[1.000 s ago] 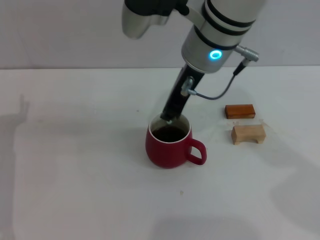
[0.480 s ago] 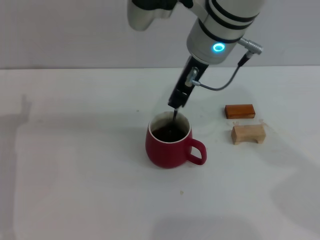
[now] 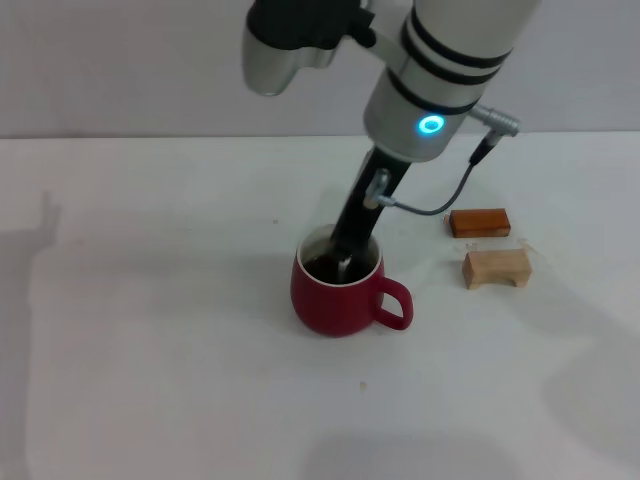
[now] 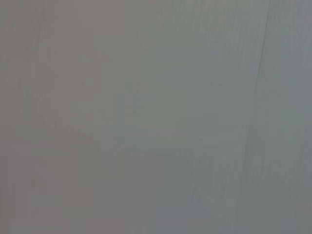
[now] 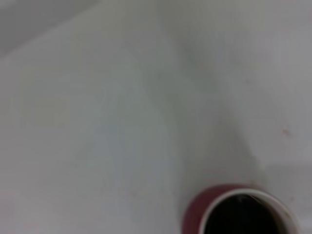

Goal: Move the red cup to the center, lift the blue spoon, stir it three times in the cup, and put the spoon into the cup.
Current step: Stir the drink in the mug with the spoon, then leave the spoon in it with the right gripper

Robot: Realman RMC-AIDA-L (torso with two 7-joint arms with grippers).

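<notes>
The red cup stands near the middle of the white table, handle to the right, with dark liquid inside. My right gripper slants down from above, its dark fingers close together at the cup's far rim. They are shut on the blue spoon. Only the spoon's silver lower end shows, dipped in the liquid; its handle is hidden in the fingers. In the right wrist view the cup shows its rim and dark liquid close by. The left gripper is out of view, and the left wrist view shows only a plain grey surface.
An orange-brown block and a pale wooden block lie to the right of the cup, a short way beyond its handle. The white table spreads out to the left and front of the cup.
My right gripper rose only slightly at the cup half a second ago with the spoon hanging down into it. It has since dropped back to the rim, and the spoon tip sits in the liquid.
</notes>
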